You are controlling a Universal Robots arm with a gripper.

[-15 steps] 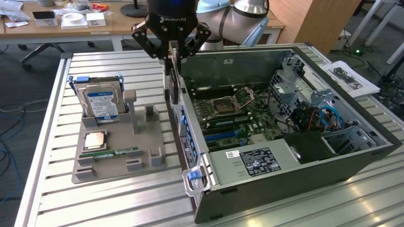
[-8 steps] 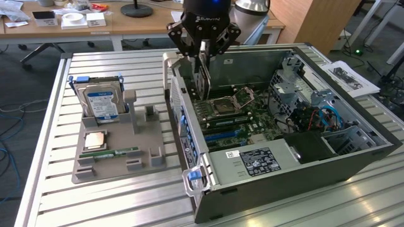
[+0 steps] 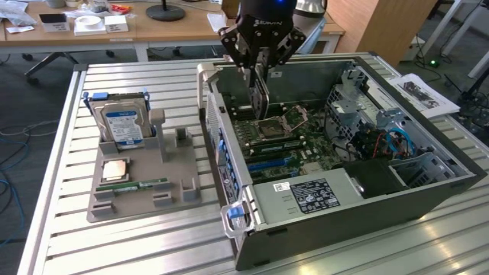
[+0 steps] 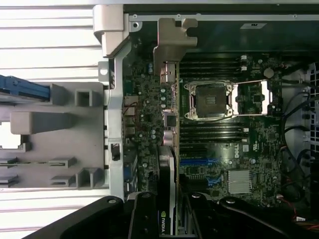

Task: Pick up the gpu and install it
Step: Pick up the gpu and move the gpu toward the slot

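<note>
Computer case, side open, with gripper clamped on the gpu above its motherboard.
Exterior view: grey parts holder beside the case on the exterior view's left, carrying an upright hard drive, blue-white label unreadable. Wrist view: gpu edge-on beside the CPU socket, silvery bracket at its far end, "NVIDIA" label between the fingers.

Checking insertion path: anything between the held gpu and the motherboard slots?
Nothing visible. The gripper holds the gpu edge-down above the motherboard inside the open case; no cable or part lies between them.
</note>
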